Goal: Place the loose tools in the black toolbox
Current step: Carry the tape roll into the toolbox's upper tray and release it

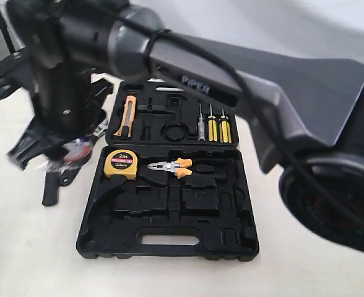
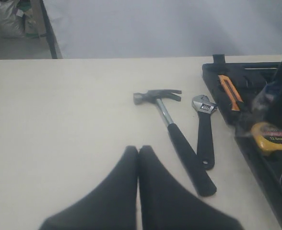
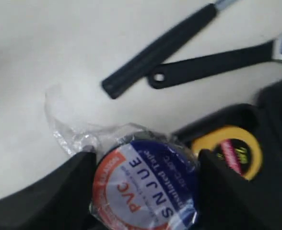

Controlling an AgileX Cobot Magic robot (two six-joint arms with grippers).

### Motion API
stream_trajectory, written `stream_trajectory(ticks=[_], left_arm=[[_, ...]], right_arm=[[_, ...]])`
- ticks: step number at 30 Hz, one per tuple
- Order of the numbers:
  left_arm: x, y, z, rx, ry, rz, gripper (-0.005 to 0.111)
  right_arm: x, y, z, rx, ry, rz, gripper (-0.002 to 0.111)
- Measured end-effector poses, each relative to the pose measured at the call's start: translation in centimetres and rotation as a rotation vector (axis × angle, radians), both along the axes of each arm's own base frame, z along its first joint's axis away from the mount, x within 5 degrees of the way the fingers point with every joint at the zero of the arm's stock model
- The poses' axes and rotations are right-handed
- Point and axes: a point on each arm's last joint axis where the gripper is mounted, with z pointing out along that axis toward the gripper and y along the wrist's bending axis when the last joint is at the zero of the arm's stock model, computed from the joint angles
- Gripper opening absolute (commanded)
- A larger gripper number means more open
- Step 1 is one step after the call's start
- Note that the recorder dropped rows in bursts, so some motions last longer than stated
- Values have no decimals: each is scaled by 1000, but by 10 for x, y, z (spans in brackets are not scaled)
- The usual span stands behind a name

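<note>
Left of the open black toolbox [image 1: 169, 241], the right arm reaches across from the right side of the exterior view and angles downward. The right gripper [image 3: 148, 163] has its jaws partly apart, clamping the black tape roll [image 3: 146, 191] in clear wrap, one finger on each side. The left gripper [image 2: 137, 152] hovers over the table [image 2: 59, 120], jaws pressed together, empty. The claw hammer [image 2: 189, 160] and adjustable wrench [image 2: 205, 139] lie side by side on the table, outside the toolbox.
</note>
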Motion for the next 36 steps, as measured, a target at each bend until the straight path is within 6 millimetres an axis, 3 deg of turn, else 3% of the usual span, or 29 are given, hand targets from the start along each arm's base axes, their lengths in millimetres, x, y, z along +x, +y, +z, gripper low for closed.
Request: stream_trajectory(ticks=[7, 12, 15, 20, 26, 29, 36], left_arm=[[0, 0, 0, 0, 0, 0, 1], [0, 0, 0, 0, 0, 0, 1], [0, 0, 0, 0, 0, 0, 1], [0, 0, 0, 0, 0, 0, 1], [0, 0, 0, 0, 0, 0, 1], [0, 0, 0, 0, 0, 0, 1], [0, 0, 0, 0, 0, 0, 1]], right_arm=[[75, -85, 0, 28, 29, -320, 0], [105, -130, -5, 96, 92, -480, 0], [119, -148, -22, 93, 128, -536, 0], [130, -158, -55, 56, 181, -574, 0], [137, -155, -75, 75, 176, -602, 1], [139, -154, -79, 91, 169, -619, 10], [141, -153, -89, 88, 174, -625, 42]])
